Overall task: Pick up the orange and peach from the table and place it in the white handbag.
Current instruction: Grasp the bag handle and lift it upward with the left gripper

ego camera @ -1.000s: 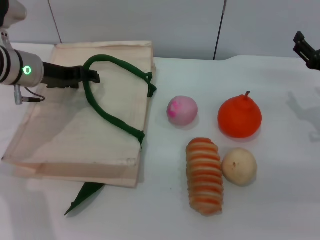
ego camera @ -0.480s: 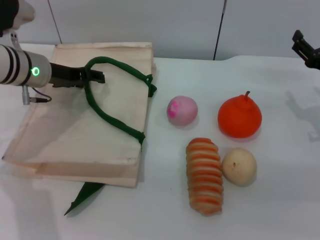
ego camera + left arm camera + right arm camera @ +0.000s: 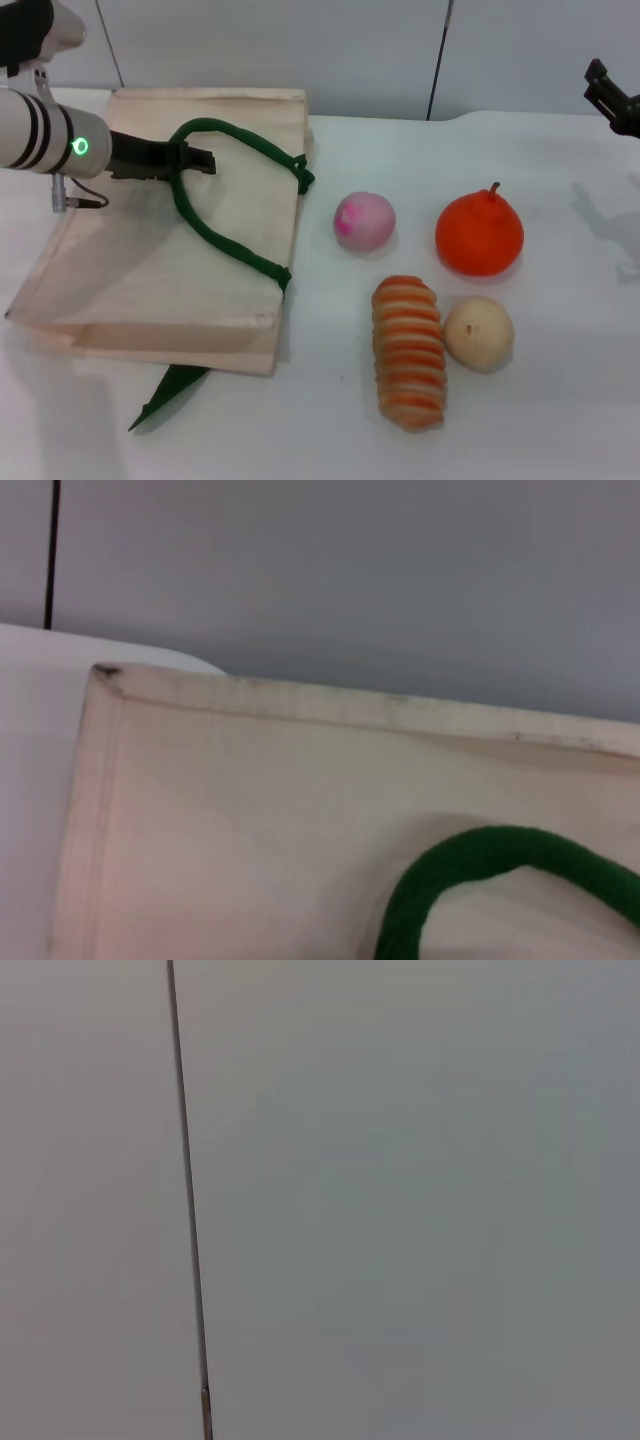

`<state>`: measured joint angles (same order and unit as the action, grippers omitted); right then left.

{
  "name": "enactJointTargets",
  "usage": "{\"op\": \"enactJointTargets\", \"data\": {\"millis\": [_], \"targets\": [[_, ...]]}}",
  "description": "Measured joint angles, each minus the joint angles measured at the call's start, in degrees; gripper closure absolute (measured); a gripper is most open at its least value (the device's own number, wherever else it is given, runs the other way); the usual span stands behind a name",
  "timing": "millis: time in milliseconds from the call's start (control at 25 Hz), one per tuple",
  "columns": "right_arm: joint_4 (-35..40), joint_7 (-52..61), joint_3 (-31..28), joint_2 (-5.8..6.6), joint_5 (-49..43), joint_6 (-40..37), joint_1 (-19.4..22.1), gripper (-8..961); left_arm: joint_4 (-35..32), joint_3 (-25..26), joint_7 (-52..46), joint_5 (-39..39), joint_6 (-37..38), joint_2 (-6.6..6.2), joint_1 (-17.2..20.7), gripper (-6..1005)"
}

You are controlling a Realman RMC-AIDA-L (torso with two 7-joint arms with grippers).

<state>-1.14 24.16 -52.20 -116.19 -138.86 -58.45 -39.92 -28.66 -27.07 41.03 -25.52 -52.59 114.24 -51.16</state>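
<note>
Head view: left gripper (image 3: 200, 160), jaws open at the white handbag's (image 3: 150, 270) limp green handle (image 3: 225, 240). Beside the handbag on the desk (image 3: 560, 420), the peach (image 3: 364, 221) and, farther off, the orange (image 3: 479, 235): round, probably light, best gripped across the middle. Right gripper (image 3: 610, 98) parked well beyond the orange, jaws unclear.

Left wrist view: handbag cloth, handle loop.

Right wrist view: nothing of the task.

The left gripper (image 3: 196, 160), dark-fingered and open at the thick dark green strap handle (image 3: 215, 215) of the large flat cream fabric white handbag (image 3: 130, 280), sits further toward the robot's right than a second ago, and the handle loop is drawn with it, arching higher.
</note>
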Motion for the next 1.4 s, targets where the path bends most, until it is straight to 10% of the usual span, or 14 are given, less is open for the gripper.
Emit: {"op": "enactJointTargets", "data": {"millis": [280, 360, 1400], "targets": [[0.0, 0.0, -0.1, 0.0, 0.0, 0.0, 0.02, 77, 0.41, 0.0, -1.73, 2.3, 0.04, -0.03, -0.48, 290], [0.0, 0.0, -0.08, 0.0, 0.0, 0.0, 0.01, 77, 0.45, 0.0, -1.99, 2.8, 0.03, -0.04, -0.62, 491], [-0.62, 0.0, 0.26, 0.0, -0.36, -0.18, -0.07, 78, 1.59, -0.1, -2.3, 5.57, 2.12, 0.04, -1.14, 848]]}}
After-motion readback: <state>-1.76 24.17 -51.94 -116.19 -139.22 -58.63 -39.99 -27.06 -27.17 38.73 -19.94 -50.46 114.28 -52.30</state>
